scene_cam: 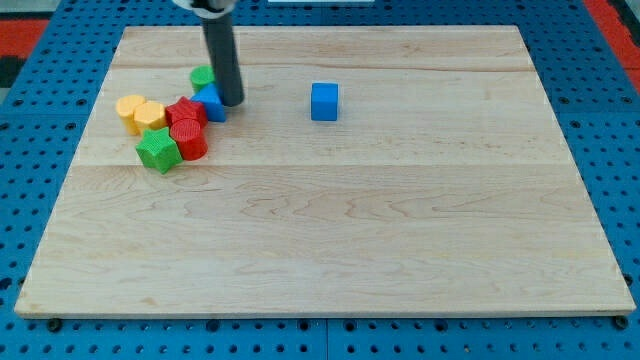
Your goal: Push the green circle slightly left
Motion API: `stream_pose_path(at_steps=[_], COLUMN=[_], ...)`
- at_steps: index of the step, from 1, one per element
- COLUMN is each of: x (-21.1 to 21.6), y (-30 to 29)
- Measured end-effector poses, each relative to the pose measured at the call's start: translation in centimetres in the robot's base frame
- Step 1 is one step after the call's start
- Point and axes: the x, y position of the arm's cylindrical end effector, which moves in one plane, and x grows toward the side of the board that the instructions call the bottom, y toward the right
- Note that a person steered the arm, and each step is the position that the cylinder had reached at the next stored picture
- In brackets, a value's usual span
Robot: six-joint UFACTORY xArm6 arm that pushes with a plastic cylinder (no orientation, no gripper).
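The green circle sits near the board's upper left, partly hidden behind my rod. My tip rests on the board just right of the green circle and right of a blue block, whose shape I cannot make out, below the circle. A red block and a red cylinder lie lower left of the tip. A green star sits at the cluster's lower left. Two yellow blocks lie at the cluster's left.
A blue cube stands alone right of the tip. The wooden board lies on a blue pegboard surface that surrounds it.
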Motion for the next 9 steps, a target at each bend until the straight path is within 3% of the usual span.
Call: stream_pose_path(at_steps=[1, 2, 3, 5, 9], x=[1.8, 0.4, -4.2, -4.2, -3.0], y=[3.3, 4.8, 4.5, -2.6, -4.1])
